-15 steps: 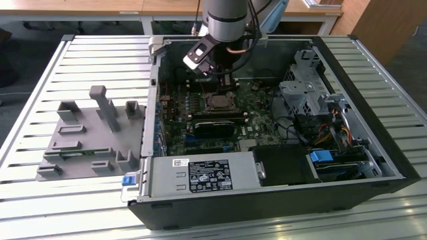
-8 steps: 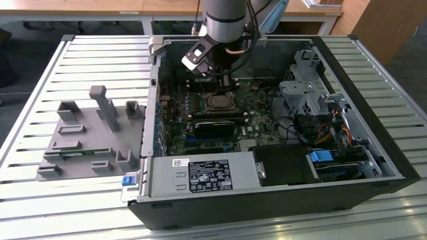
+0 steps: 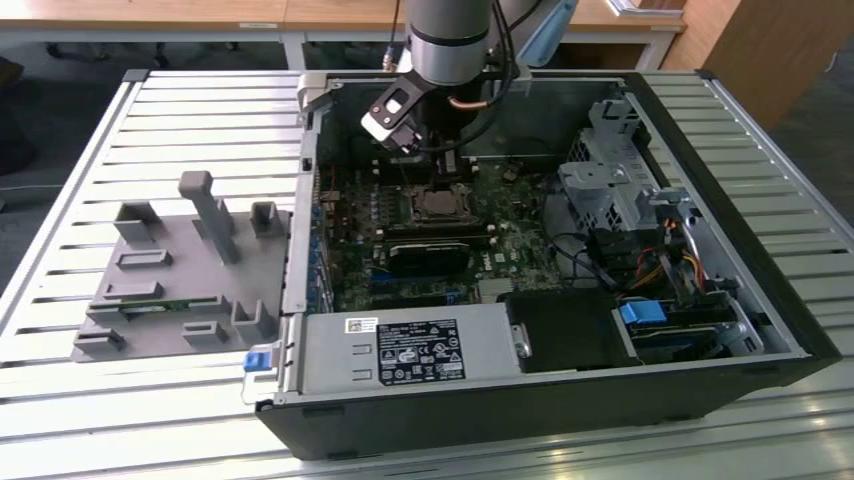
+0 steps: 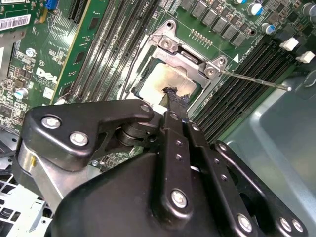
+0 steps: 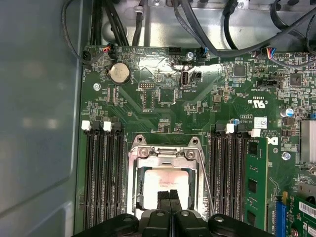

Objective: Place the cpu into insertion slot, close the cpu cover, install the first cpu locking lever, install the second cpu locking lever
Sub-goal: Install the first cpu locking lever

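The cpu (image 5: pixel 160 183) lies in the insertion slot, its pale metal top showing through the window of the cpu cover (image 5: pixel 165 154). The cover lies flat over it, also seen as a silver frame, the cpu cover (image 4: pixel 190 59), around the cpu (image 4: pixel 165 81). My gripper (image 5: pixel 169 196) is shut with nothing between its fingers, its tips over the cpu's top; whether they touch it I cannot tell. A thin locking lever (image 4: pixel 256 80) sticks out sideways from the socket, free of my gripper (image 4: pixel 175 96). In the exterior view my gripper (image 3: pixel 424 160) hangs over the socket (image 3: pixel 438 205).
Memory slots (image 5: pixel 101 173) flank the socket on both sides. A memory module stands in a slot just in front of it. The open computer case (image 3: pixel 787 330) walls in the board, with a drive cage (image 3: pixel 607 190) and cables at the exterior view's right. A grey fixture (image 3: pixel 174 270) stands outside.
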`<state>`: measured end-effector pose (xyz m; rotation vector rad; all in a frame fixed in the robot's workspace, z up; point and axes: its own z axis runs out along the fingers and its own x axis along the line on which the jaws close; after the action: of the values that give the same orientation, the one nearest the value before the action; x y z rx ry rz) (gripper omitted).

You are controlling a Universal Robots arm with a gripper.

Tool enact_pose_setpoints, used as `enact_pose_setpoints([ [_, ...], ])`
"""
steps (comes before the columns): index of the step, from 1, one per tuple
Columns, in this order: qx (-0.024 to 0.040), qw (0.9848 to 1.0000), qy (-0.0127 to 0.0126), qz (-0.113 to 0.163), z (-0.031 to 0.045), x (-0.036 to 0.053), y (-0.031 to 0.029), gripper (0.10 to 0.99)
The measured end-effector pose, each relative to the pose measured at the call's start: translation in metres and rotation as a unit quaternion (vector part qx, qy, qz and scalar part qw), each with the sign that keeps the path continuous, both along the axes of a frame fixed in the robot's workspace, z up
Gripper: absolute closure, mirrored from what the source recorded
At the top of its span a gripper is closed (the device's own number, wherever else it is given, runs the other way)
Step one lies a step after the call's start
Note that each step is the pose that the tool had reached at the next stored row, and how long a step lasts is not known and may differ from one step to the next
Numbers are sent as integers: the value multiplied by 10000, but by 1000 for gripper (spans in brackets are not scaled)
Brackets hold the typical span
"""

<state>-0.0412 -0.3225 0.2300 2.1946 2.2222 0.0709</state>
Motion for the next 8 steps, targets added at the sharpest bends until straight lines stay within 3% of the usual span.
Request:
enact_pose_setpoints([
  [8,-7,10000,-1,0,16,0,0,980],
])
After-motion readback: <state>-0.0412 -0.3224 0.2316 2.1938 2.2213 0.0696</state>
